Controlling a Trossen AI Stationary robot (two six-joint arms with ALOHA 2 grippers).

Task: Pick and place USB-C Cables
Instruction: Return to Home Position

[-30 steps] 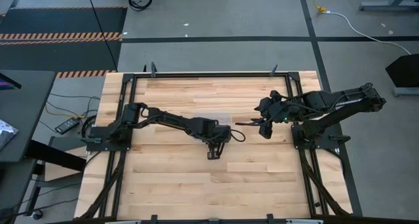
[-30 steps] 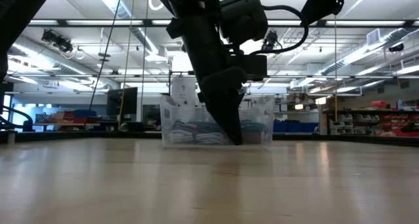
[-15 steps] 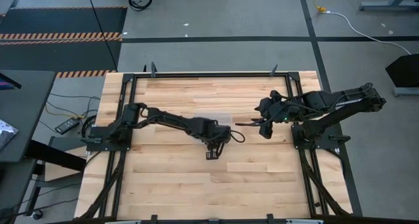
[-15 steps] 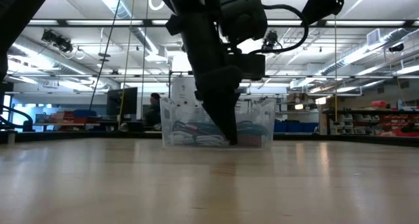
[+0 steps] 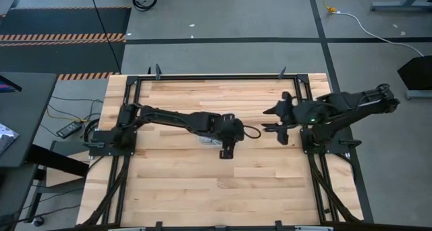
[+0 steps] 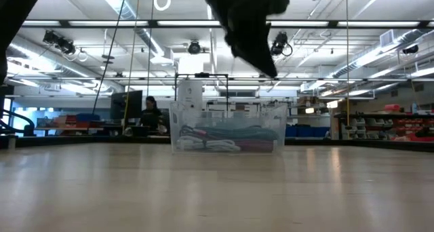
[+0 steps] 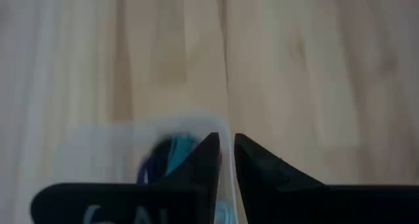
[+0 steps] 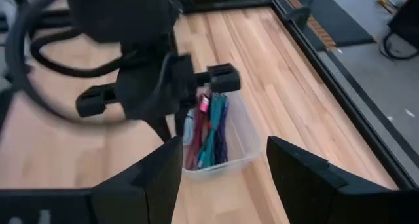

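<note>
A small clear tub [image 6: 227,127] stands on its base on the table. Several cable bundles [image 8: 209,135] lie in it: red, teal and purple; teal [image 7: 173,149] also shows in the left wrist view. My left gripper [image 6: 268,69] hangs above the tub, clear of its rim, with only a narrow slit [image 7: 227,149] between its fingers and nothing in it. From above, it [image 5: 226,152] sits just on the near side of the tub [image 5: 208,140]. My right gripper [image 8: 224,143] is open and empty, and waits [image 5: 266,121] to the right of the tub.
Bare wood lies all around the tub. A black frame rail [image 5: 223,76] runs along the far edge, with side rails at left and right. The left arm's black cable loop [image 5: 251,132] hangs between the two grippers. A person [image 6: 149,113] is in the room beyond.
My left gripper has risen from table height in front of the tub until it hangs clear above it, and its arm has reached a little farther toward the right. My right gripper has risen slightly.
</note>
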